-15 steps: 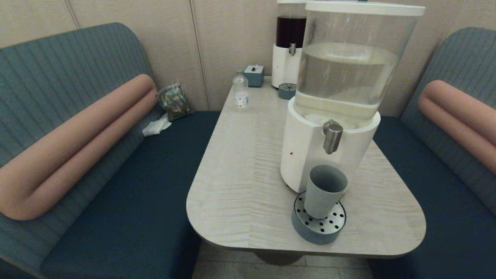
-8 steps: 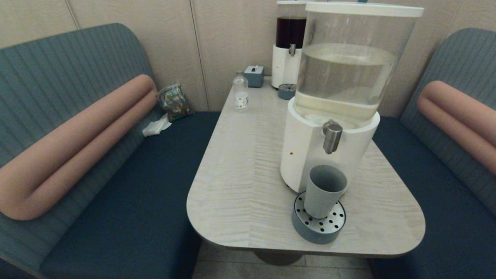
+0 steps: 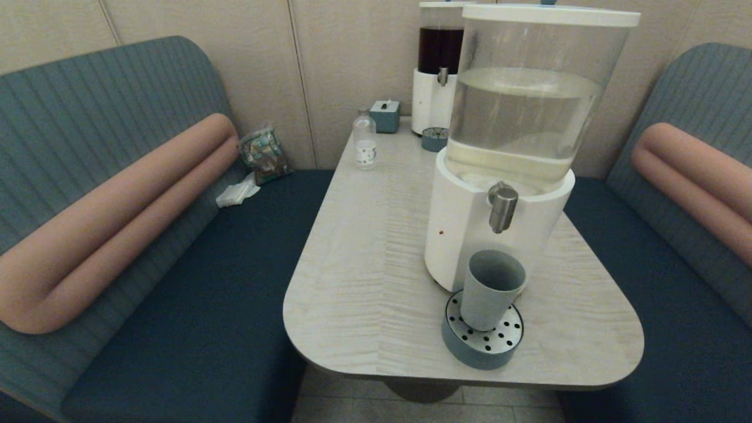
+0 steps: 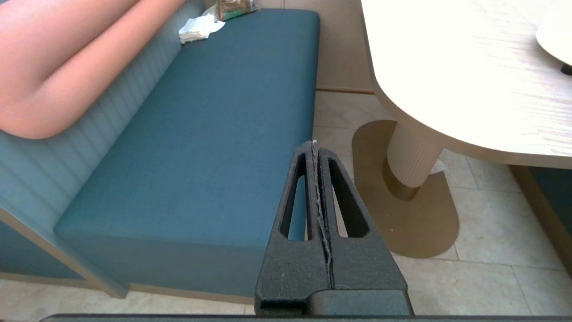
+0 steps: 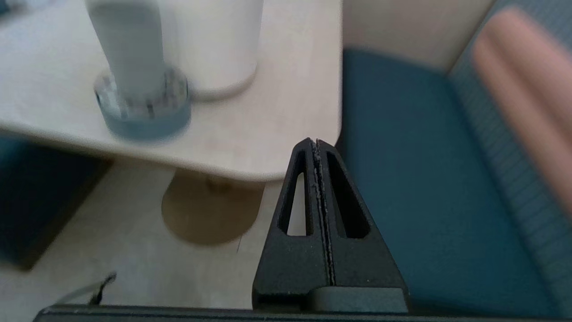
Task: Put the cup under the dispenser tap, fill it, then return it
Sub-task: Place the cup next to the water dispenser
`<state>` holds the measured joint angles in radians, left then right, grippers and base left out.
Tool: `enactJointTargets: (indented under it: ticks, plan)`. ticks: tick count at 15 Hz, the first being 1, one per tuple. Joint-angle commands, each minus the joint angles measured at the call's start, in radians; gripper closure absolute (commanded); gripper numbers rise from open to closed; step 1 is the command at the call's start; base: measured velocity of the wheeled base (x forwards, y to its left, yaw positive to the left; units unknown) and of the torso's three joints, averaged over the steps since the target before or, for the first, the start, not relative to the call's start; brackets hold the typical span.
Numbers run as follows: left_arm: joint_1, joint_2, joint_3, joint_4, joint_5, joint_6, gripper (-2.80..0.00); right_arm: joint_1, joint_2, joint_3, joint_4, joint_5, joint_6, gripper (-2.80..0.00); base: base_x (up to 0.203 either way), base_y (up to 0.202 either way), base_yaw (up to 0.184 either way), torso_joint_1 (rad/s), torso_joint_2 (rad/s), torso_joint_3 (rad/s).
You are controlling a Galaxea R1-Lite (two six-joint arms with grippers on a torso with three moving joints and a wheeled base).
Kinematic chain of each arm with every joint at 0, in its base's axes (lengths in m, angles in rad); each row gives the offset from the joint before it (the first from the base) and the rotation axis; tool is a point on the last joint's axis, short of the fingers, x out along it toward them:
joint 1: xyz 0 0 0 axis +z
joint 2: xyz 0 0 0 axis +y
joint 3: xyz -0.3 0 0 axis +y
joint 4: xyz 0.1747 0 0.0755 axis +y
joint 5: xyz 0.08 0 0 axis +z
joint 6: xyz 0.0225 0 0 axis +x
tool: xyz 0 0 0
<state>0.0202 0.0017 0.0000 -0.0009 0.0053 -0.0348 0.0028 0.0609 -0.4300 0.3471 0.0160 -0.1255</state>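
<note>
Desk [image 3: 364, 282]: pale wood, carrying the dispenser at 3 o'clock.
Dispenser tap [image 3: 503, 207]: steel spout directly above the cup.
Cup [image 3: 490, 289]: upright on the drip tray [image 3: 483, 343], seemingly unfilled.
Left gripper [image 4: 315, 147]: below the desk, fingers closed, empty.
Right gripper [image 5: 315, 145]: below the desk edge, fingers closed, empty.

The cup [image 3: 491, 289] is showing a plain matte grey-blue, sitting on a drip tray [image 3: 483, 341] with a grey-blue wall and a silvery top dotted with black holes. The tap [image 3: 503, 207] is gleaming in brushed steel against the dispenser [image 3: 464, 235], which is wearing a white base under a clear tank. The table [image 3: 364, 282] is showing pale wood grain. The bench seat [image 3: 194, 305] is showing dark teal, its ribbed back grey-green, its bolster [image 3: 111, 223] salmon pink. Both grippers, left [image 4: 315, 145] and right [image 5: 315, 143], are showing matte black
</note>
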Motion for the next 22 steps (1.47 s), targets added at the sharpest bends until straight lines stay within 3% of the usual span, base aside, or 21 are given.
enactJointTargets:
  ticks: [1, 4, 5, 10, 15, 17, 18, 22]
  plan:
    - [0.000, 0.001, 0.002, -0.001, 0.001, 0.000, 0.00, -0.001, -0.054, 0.148, -0.074, 0.002, -0.001, 0.00, 0.000, 0.000, 0.000, 0.000, 0.00, 0.000]
    - [0.001, 0.001, 0.002, -0.001, 0.001, 0.000, 0.00, -0.001, -0.060, 0.409, -0.322, 0.003, 0.003, 0.00, 0.000, 0.000, 0.000, 0.000, 0.00, 0.000]
    - [0.000, 0.000, 0.002, -0.001, 0.001, 0.000, 0.00, -0.001, -0.061, 0.435, -0.338, 0.004, 0.014, 0.00, 0.000, 0.000, 0.000, 0.000, 0.00, 0.000]
    - [0.001, 0.001, 0.002, -0.001, 0.001, 0.000, 0.00, -0.001, -0.064, 0.428, -0.329, 0.002, 0.074, 0.00, 0.000, 0.000, 0.000, 0.000, 0.00, 0.000]
    - [0.000, 0.001, -0.036, 0.004, -0.013, 0.004, 0.00, -0.001, -0.064, 0.428, -0.329, 0.002, 0.073, 0.00, 0.000, 0.000, 0.000, 0.000, 0.00, 0.000]
    - [0.000, 0.053, -0.212, 0.011, -0.047, -0.020, 0.00, -0.001, -0.064, 0.428, -0.330, 0.002, 0.073, 0.00, 0.000, 0.000, 0.000, 0.000, 0.00, 0.000]
    - [0.000, 0.127, -0.357, 0.010, -0.058, -0.048, 0.00, -0.001, -0.064, 0.429, -0.330, 0.002, 0.073, 0.00, 0.000, 0.000, 0.000, 0.000, 0.00, 0.000]
    - [0.001, 0.671, -1.120, 0.006, -0.073, -0.262, 0.00, -0.001, -0.064, 0.429, -0.330, 0.002, 0.073, 0.00, 0.000, 0.000, 0.000, 0.000, 0.00, 0.000]
